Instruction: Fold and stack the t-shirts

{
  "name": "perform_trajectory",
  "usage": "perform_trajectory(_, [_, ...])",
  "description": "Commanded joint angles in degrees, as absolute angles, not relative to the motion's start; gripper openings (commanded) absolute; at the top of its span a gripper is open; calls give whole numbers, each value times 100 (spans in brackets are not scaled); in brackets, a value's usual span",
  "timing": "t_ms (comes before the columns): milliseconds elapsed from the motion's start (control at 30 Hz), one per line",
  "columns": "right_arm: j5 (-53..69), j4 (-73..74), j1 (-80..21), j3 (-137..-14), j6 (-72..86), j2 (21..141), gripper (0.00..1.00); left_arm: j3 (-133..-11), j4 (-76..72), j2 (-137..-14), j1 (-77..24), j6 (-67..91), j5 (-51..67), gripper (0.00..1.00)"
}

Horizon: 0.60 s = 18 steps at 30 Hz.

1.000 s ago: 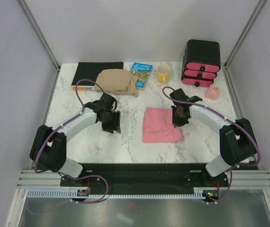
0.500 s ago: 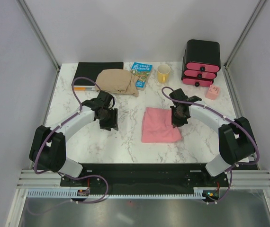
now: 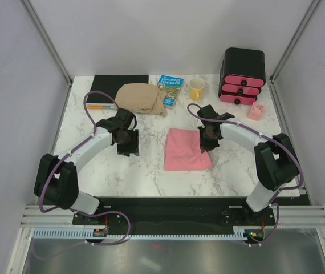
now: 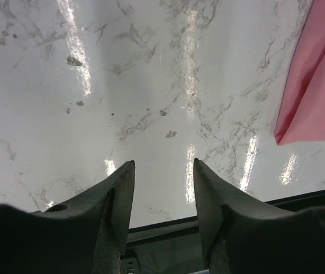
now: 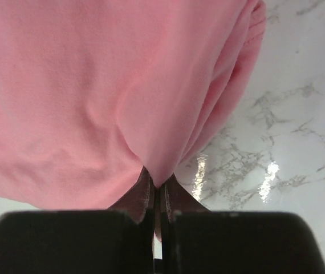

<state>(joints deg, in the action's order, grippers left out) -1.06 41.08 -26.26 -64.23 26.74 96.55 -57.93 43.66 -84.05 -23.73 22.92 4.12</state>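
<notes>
A folded salmon-pink t-shirt (image 3: 187, 150) lies on the marble table (image 3: 134, 171) at the middle. My right gripper (image 3: 203, 140) is shut on a pinch of its cloth at the far right edge; in the right wrist view the pink cloth (image 5: 94, 91) bunches down into my right gripper (image 5: 158, 184). My left gripper (image 3: 129, 147) is open and empty, to the left of the pink t-shirt, over bare marble. In the left wrist view the left gripper (image 4: 162, 171) has a clear gap, and a corner of the pink t-shirt (image 4: 316, 97) shows at the right.
A tan bundle of cloth (image 3: 141, 98) lies at the back on a black notebook (image 3: 110, 87). A blue book (image 3: 169, 90), a yellow mug (image 3: 196, 89), a black box with pink drawer fronts (image 3: 242, 76) and a small pink object (image 3: 256, 111) stand along the back.
My right gripper has dragged the pink t-shirt to the left and a little toward the back. My left gripper has moved slightly left and back, still open.
</notes>
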Motion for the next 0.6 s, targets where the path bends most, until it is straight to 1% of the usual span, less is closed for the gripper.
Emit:
perform_trajectory(0, [157, 3876, -2777, -6838, 2646, 9808, 0, -6170, 4649, -8148, -2250, 2452, -201, 53])
perform_trajectory(167, [308, 3744, -2944, -7135, 2742, 10133, 0, -6582, 4878, -8025, -2162, 2601, -659, 54])
perform_trajectory(333, [483, 3516, -3173, -7487, 3040, 10432, 0, -6881, 4983, -8042, -2057, 2742, -624, 54])
perform_trajectory(567, [430, 3481, -3384, -7813, 3155, 10740, 0, -6908, 5089, -8033, -2048, 2698, -703, 54])
